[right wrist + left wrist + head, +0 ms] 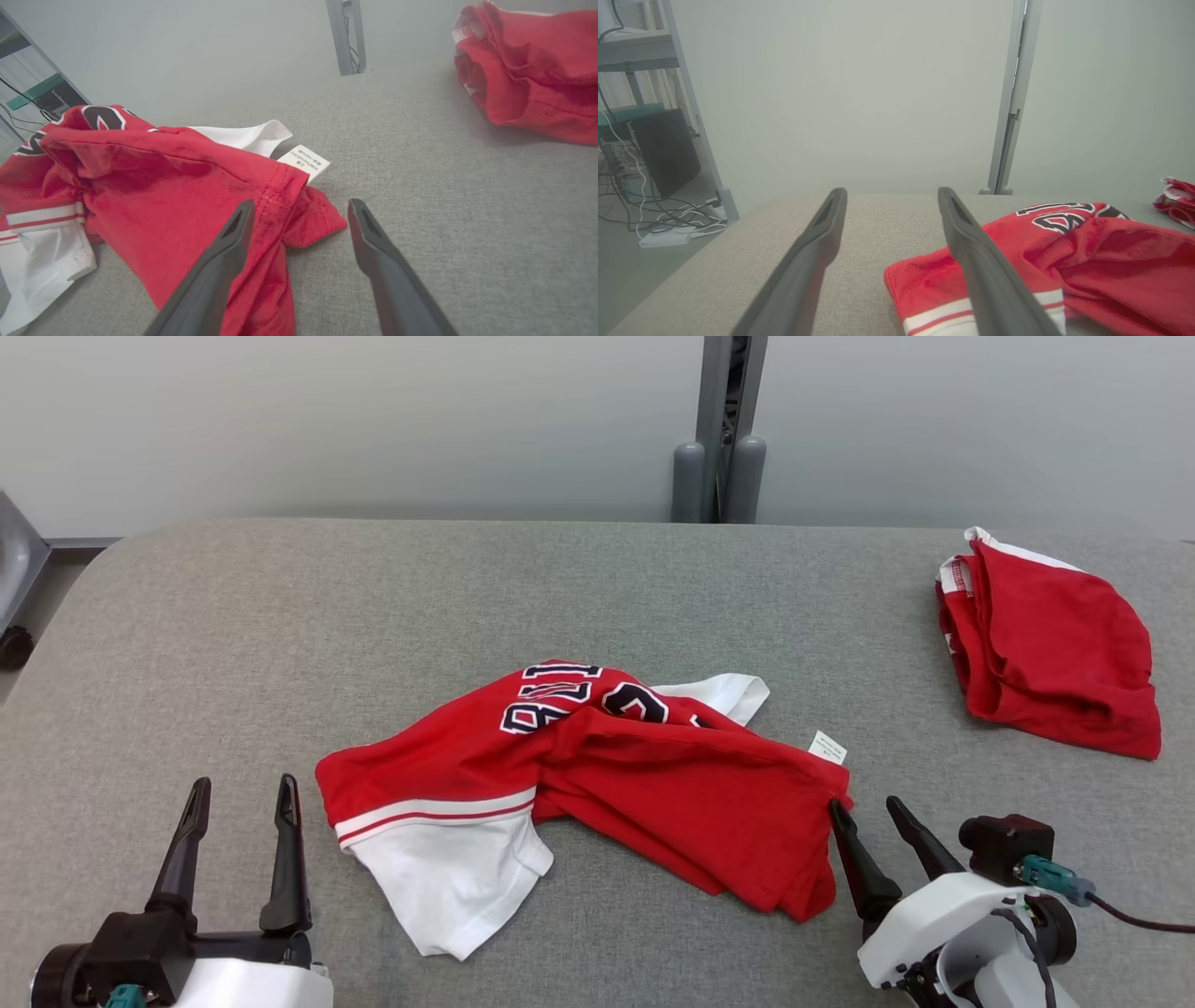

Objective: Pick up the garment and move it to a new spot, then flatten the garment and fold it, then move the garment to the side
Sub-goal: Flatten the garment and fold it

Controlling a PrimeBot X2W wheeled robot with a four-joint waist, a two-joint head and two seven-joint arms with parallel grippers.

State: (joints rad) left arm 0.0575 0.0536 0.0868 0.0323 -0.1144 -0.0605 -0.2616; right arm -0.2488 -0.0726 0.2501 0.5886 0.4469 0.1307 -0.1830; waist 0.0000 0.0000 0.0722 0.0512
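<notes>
Head view: crumpled shirt (597, 775) lies mid-table (280, 616), neither flattened nor folded. Left gripper (243, 784) and right gripper (864, 803) flank it, jaws open and empty; flattening, folding and setting aside apparently not yet done.

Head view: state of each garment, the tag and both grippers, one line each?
Jersey: crumpled in the middle of the table, not flattened, unheld.
Second red garment: folded at the far right, untouched.
Tag: lying beside the jersey's right edge.
Left gripper: open, empty, left of the jersey.
Right gripper: open, empty, at the jersey's right corner.
</notes>
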